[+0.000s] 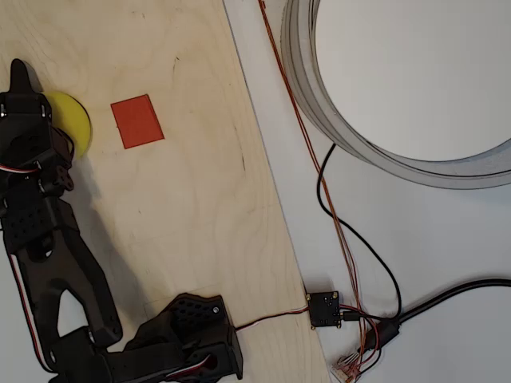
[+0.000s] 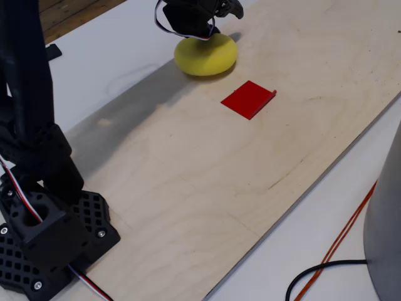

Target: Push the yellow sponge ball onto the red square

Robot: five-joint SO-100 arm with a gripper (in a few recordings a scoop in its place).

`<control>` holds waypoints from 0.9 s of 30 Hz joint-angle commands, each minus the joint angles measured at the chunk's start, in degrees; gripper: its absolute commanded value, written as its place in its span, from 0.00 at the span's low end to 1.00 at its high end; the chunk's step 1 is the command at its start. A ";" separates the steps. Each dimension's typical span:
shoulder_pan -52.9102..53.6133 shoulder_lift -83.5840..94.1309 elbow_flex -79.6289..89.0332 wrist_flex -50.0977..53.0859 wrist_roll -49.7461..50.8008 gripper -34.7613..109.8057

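**Ball beside the square, gripper over the ball**

While the black arm reaches across the plywood board point(image 1: 200, 199), its gripper point(image 1: 24, 88) sits right over the yellow sponge ball point(image 1: 73, 120) at the far left of the overhead view. About half of the ball shows there, bulging out to the right from under the black gripper body. Whether the fingers are spread or closed I cannot tell, since the gripper's own housing hides them from above and the fixed view cuts them off at the top edge.

From the fixed view, the gripper point(image 2: 210, 15) presses against the top of the ball point(image 2: 205, 55), which rests on the board point(image 2: 188, 188) and looks slightly flattened, wider than it is tall.

Just right of the ball in the overhead view lies the red square point(image 1: 137, 121), flat on the wood and turned a little out of line with the board's edges. A narrow strip of bare wood separates the two, so the ball is near the square but not touching it. Seen from the fixed view, the square point(image 2: 248, 99) lies nearer the camera and to the right of the ball, with its right corner lifted slightly off the board.

Near the bottom of the overhead view the arm's base point(image 1: 192, 335) stands on the board's near edge.
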State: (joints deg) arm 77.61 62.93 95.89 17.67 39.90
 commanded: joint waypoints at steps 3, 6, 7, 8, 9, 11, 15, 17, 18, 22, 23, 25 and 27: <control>2.02 1.41 2.81 -1.76 -1.76 0.37; 2.72 2.72 3.52 -1.85 -3.60 0.36; 2.99 3.08 3.78 -1.85 -4.22 0.36; 3.34 3.34 3.87 -1.85 -5.10 0.36; 3.78 3.60 4.04 -1.85 -5.80 0.36; 4.57 4.13 4.31 -1.85 -7.21 0.36; 6.42 5.54 4.75 -1.76 -10.46 0.36; 7.47 6.24 4.83 -1.76 -12.30 0.36; 8.00 6.50 4.92 -1.76 -13.27 0.36; 9.93 7.29 5.19 -1.76 -15.91 0.36; 10.20 7.56 5.36 -1.76 -16.17 0.36; 10.63 8.00 5.71 -1.76 -16.61 0.36; 10.90 8.53 6.24 -1.76 -16.79 0.36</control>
State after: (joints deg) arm 86.84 67.32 101.34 15.38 23.38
